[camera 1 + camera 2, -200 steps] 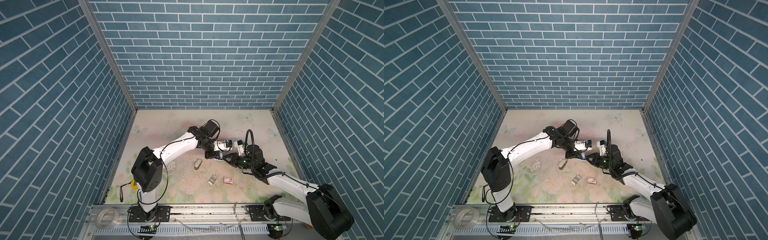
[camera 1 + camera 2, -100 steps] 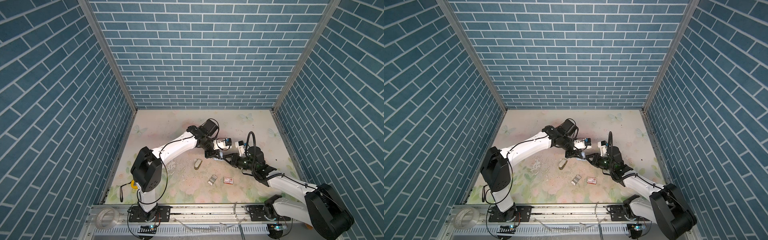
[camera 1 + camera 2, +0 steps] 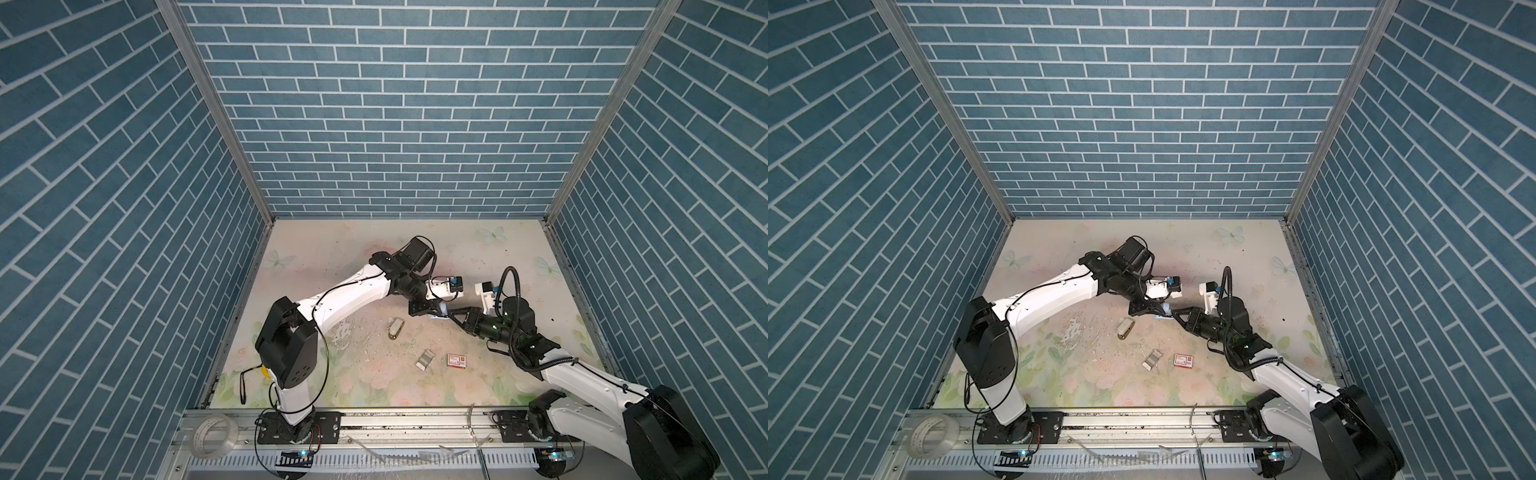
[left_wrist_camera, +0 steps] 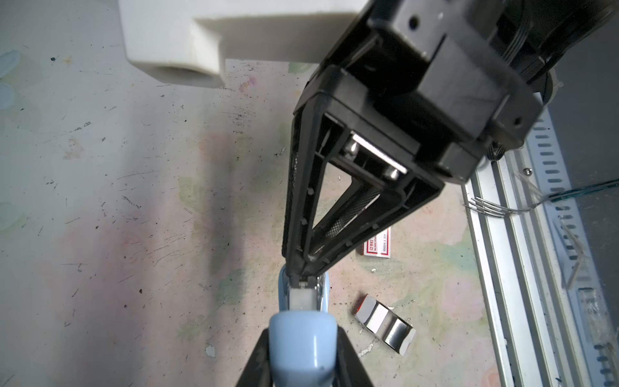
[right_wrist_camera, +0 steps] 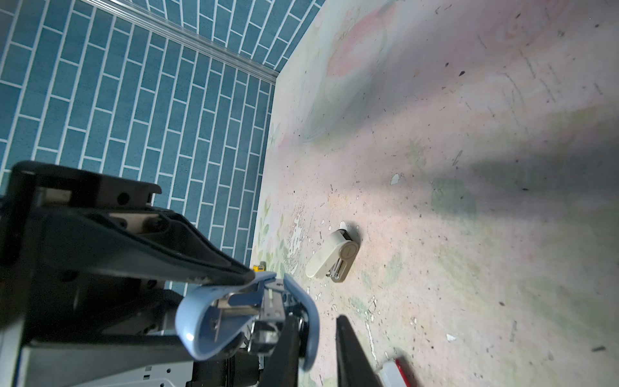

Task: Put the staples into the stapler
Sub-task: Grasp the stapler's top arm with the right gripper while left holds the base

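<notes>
Staples [image 3: 424, 359]: probably light, brittle silvery block, flat on the near-centre desk [image 3: 332, 249] left of the red-and-white box [image 3: 456, 360], likely best pinched across its long edges; jaws of left gripper [image 3: 438, 309] clench the blue stapler [image 4: 303, 335], right gripper [image 4: 301, 268] state unclear.

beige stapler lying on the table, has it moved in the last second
No. The beige stapler lies where it did, at the same offset up and to the left of the red-and-white box in both top views.
</notes>
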Action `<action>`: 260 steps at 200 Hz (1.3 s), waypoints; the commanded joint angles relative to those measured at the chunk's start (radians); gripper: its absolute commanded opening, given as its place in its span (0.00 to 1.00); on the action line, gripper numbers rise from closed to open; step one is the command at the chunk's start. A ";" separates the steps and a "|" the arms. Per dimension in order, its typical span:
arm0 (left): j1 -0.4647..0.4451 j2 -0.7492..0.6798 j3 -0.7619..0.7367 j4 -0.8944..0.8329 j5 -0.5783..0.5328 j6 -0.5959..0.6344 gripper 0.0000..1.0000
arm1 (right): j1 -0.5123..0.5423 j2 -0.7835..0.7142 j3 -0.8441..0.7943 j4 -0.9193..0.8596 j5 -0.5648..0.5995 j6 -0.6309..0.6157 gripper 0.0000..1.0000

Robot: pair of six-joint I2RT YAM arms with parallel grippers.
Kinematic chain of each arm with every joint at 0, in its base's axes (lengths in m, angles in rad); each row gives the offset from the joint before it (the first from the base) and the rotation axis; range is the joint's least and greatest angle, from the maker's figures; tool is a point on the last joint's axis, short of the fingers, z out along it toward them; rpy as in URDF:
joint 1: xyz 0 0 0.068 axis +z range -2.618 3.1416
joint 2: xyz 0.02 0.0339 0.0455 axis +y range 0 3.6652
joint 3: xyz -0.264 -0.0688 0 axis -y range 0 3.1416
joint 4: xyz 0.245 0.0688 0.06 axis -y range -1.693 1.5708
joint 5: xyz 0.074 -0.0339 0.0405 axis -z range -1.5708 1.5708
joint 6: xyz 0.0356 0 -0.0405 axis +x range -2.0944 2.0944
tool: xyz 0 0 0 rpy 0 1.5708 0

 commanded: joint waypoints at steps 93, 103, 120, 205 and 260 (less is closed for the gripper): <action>-0.018 -0.035 -0.066 0.001 -0.139 0.151 0.03 | 0.001 0.072 0.035 -0.025 -0.043 -0.002 0.21; -0.026 -0.034 -0.066 0.002 -0.146 0.157 0.03 | 0.001 0.082 0.041 -0.020 -0.047 -0.002 0.21; -0.033 -0.035 -0.064 0.004 -0.153 0.158 0.03 | 0.000 0.097 0.052 -0.014 -0.051 -0.002 0.21; -0.053 -0.031 -0.060 0.005 -0.167 0.166 0.03 | 0.001 0.161 0.078 -0.007 -0.079 0.001 0.19; -0.053 -0.030 -0.049 0.004 -0.158 0.164 0.03 | 0.001 0.150 0.072 -0.022 -0.080 0.003 0.18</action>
